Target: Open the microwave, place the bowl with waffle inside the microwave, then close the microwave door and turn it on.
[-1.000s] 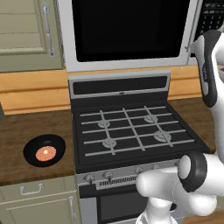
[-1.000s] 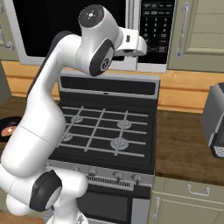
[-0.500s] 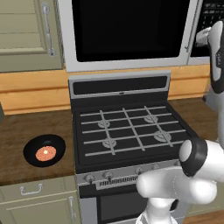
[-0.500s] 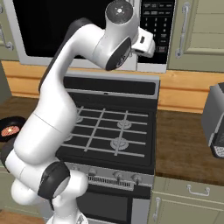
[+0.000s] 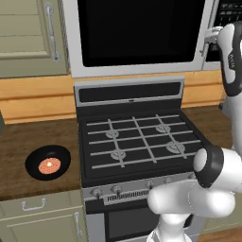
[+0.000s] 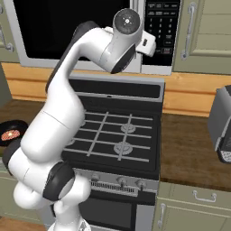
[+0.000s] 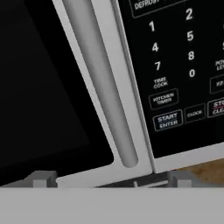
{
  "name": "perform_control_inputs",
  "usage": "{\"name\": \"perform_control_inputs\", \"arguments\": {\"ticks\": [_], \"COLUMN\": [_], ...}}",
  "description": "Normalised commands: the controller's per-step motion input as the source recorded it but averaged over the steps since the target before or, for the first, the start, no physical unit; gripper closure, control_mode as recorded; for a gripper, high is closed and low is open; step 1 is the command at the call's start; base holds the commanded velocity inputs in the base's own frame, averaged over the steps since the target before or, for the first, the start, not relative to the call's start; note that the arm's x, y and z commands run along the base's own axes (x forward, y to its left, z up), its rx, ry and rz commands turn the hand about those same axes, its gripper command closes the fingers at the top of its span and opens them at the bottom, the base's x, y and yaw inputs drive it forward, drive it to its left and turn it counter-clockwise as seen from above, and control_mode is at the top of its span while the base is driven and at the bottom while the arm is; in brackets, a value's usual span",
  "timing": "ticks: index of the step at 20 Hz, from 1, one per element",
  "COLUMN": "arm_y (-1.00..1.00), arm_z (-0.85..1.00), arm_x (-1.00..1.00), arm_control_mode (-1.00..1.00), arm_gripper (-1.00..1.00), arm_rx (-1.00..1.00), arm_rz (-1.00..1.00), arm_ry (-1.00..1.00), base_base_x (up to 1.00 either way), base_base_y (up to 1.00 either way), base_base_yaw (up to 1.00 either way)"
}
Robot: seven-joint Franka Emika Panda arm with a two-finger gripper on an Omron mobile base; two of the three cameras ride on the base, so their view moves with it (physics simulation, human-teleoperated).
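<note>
One microwave door [image 5: 142,35], shut; one bowl [image 5: 47,162] holding one waffle [image 5: 48,165].

Silver microwave [image 5: 142,35] above stove, door [image 7: 52,87] shut (black glass), black bowl [image 5: 47,162] holding waffle [image 5: 49,165] on counter

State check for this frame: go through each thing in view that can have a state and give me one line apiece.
microwave door: shut, bar handle untouched
gripper: open, empty, facing the handle's lower end
bowl: on the counter left of the stove, waffle inside
stove: no pots on grates
</note>
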Motion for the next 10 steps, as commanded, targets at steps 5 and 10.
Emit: {"name": "perform_control_inputs", "arguments": {"ticks": [5,10], "arm_y": [-0.14,-0.2], "arm_z": [-0.04,0.0], "arm_x": [0.78,0.31], "arm_control_mode": [-1.0,-1.0], "arm_gripper": [-1.0,-1.0], "arm_rx": [-0.08,-0.01], "arm_rz": [0.0,0.0], "arm_ry": [-0.01,0.0], "base_base_x": [0.0,0.0], "base_base_y": [0.0,0.0], "base_base_yaw": [0.0,0.0]}}
